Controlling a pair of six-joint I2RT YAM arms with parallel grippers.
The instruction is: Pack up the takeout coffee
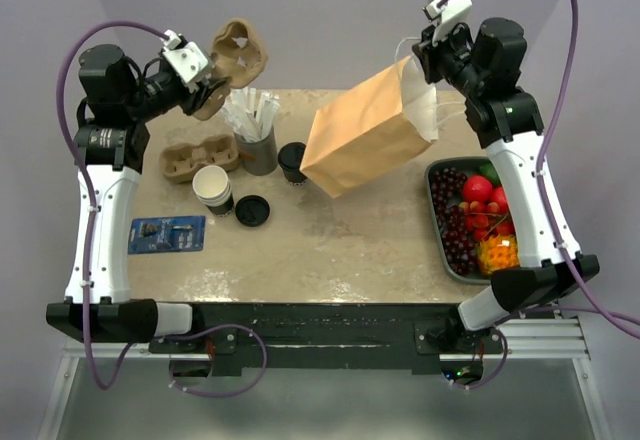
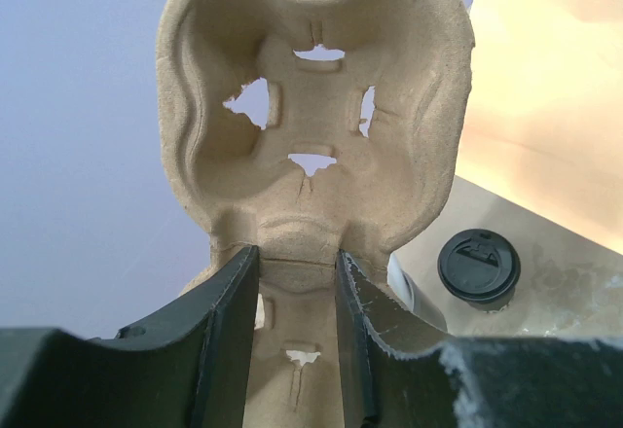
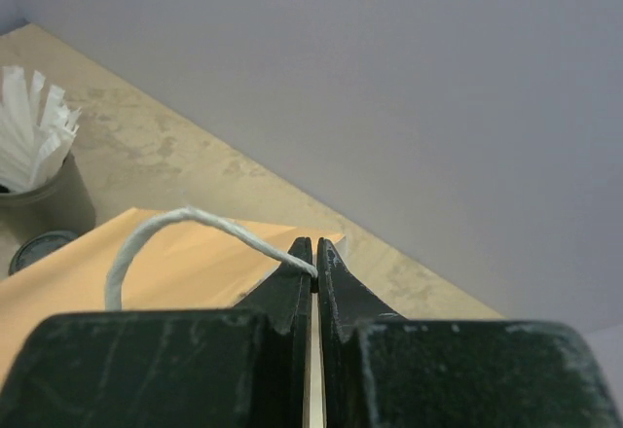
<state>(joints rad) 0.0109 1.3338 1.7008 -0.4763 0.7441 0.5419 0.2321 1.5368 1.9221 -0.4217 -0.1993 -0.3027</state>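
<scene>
The takeout coffee (image 1: 292,160), a dark cup with a black lid, stands on the table beside the low end of a brown paper bag (image 1: 365,135). Its lid shows in the left wrist view (image 2: 478,266). My left gripper (image 1: 205,85) is shut on a pulp cup carrier (image 1: 237,55) and holds it in the air above the table's far left. In the left wrist view the fingers (image 2: 234,321) pinch the carrier's (image 2: 311,126) middle neck. My right gripper (image 1: 415,55) is shut on the bag's white string handle (image 3: 185,219) and holds the bag (image 3: 175,267) tilted.
A second pulp carrier (image 1: 200,158), a stack of lidless cups (image 1: 213,188), a loose black lid (image 1: 252,210) and a holder of white straws (image 1: 255,130) stand at the left. A blue packet (image 1: 167,233) lies near the front left. A grey fruit tray (image 1: 440,250) sits at the right.
</scene>
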